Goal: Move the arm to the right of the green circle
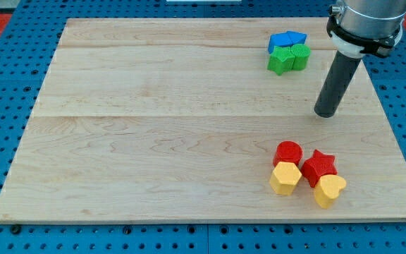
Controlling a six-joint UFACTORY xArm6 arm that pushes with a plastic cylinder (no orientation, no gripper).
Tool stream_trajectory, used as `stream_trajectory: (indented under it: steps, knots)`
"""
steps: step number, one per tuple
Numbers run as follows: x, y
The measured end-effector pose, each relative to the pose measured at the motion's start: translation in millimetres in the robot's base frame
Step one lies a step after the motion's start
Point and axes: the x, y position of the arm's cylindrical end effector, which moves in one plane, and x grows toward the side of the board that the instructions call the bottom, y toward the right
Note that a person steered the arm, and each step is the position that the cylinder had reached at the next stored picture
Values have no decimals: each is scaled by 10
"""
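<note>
1. While my tip (325, 113) stands on the wooden counter (154, 127), the green circle (301, 56) sits near the view's top, toward the right.
2. My tip is to the view's right of the green circle and a bit lower down. It is near the circle but does not touch it.
3. My arm ends in a plain dark rod, so it grasps nothing and touches no block.
4. A second green block (281, 62), which looks like a star, touches the green circle on the view's left.
5. Two blue blocks (286, 40) sit just above the green circle, touching the green pair. I cannot tell their shapes.
6. Far below the green circle, near the view's bottom, four more blocks huddle close together.
7. These are a red circle (287, 152), a red star (319, 166), a yellow block with flat sides (285, 178) and a yellow heart (329, 190).
8. That group is well apart from the green circle, and my tip is between the two groups.
</note>
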Motion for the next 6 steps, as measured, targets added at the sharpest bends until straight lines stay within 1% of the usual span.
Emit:
stream_trajectory:
  steps: [2,3,4,5,6]
  knots:
    - [-16,-14]
    - [-597,236]
    - [-1069,492]
    - [-1137,729]
    - [-1459,405]
